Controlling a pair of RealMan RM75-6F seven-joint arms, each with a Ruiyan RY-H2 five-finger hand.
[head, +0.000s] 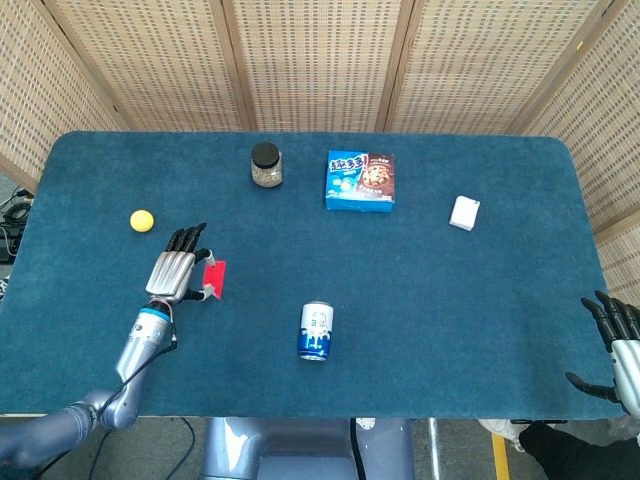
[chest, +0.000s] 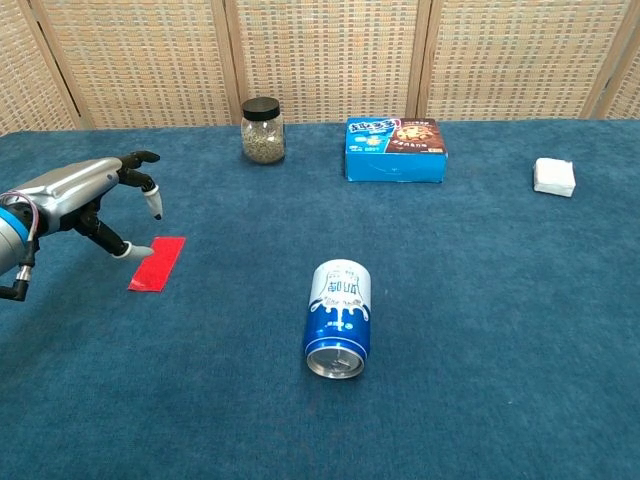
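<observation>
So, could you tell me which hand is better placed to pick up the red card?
Left. The left hand hovers right beside the red card, fingers spread, while the right hand sits at the table's right front corner.

The head view looks steeply down on the whole table (head: 500, 330); the chest view looks low across it, sharing the table's middle.

My left robot hand (head: 176, 272) sits above the worktop near its left front area, forearm reaching in from the front left corner. Palm faces down, fingers (chest: 150, 198) spread and arched, holding nothing. My right robot hand (head: 620, 350) hangs off the right front corner, fingers apart, thumb out, also holding nothing.
</observation>
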